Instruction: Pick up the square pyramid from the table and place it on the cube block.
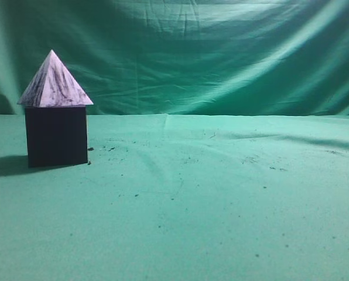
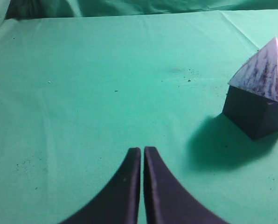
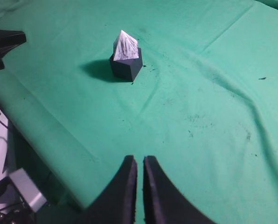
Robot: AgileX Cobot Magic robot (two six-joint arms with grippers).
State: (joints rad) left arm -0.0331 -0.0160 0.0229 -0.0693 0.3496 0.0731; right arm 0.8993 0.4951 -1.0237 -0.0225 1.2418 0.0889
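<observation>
The square pyramid, pale lilac-white with dark streaks, sits upright on top of the cube block, a dark purple-black cube at the left of the green table. The stack also shows in the left wrist view, pyramid on cube at the right edge, and in the right wrist view, pyramid on cube, far ahead. My left gripper is shut and empty over bare cloth, left of the stack. My right gripper is shut and empty, well back from it. Neither gripper shows in the exterior view.
A green cloth backdrop hangs behind the table. Small dark crumbs speckle the cloth. In the right wrist view the table's edge drops off at the left, with the other arm's dark gripper and grey equipment beyond it.
</observation>
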